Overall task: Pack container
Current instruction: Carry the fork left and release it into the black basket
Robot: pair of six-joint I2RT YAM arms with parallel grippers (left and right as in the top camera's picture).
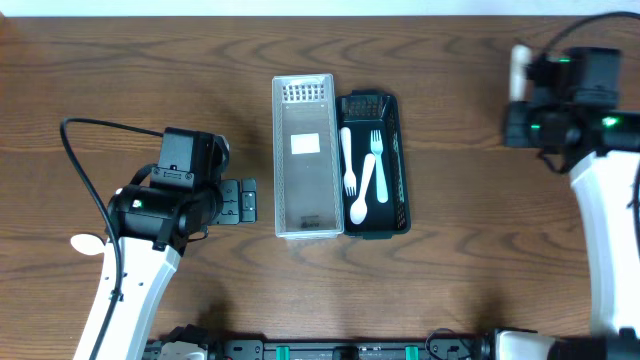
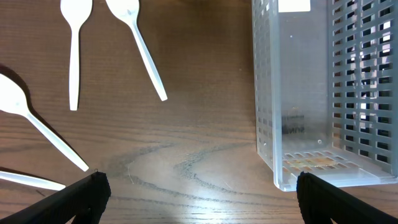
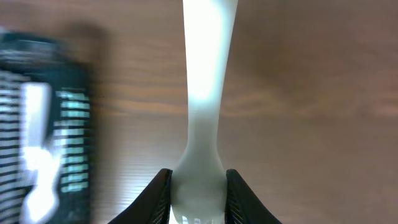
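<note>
while the right gripper (image 3: pixel 198 193), at the upper right of the overhead view, pinches a white utensil (image 3: pixel 208 62) by its head, the left gripper (image 2: pixel 199 186) hangs spread wide just left of the clear container (image 1: pixel 303 190). the black container (image 1: pixel 402 170) touching its right side holds white cutlery (image 1: pixel 349 160).

A clear plastic container (image 1: pixel 303 195) stood at the middle of the wooden surface (image 1: pixel 450 280), its long side against a black slotted basket (image 1: pixel 403 170) on its right. White plastic cutlery (image 1: pixel 349 165) lay in the basket, a fork (image 1: pixel 375 142) among it. My left jaws, parted, pointed at the container's left wall, near it but apart. A white spoon bowl (image 1: pixel 86 242) showed beside my left arm (image 1: pixel 140 270). My right jaws hung at the far right, well apart from the basket, gripping a white utensil (image 1: pixel 519 68).
</note>
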